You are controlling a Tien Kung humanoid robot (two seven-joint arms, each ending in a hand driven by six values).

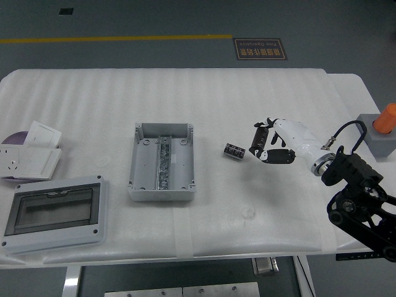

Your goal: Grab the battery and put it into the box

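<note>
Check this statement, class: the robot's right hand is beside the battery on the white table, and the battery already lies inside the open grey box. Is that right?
Not quite. In the head view the battery lies on the table, between the open grey box and the right hand, not inside the box. The rest holds: the hand is beside the battery, just to its right, fingers closed on a second battery, not touching the one on the table.

A single head view looks forward and down from high on the robot's side, covering the whole white worktop (204, 105) and the grey floor (154, 18) beyond.

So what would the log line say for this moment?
right hand: holding a second battery, beside the one on table, not touching that one | battery: on table | box: open, no battery | left hand: unseen
</note>
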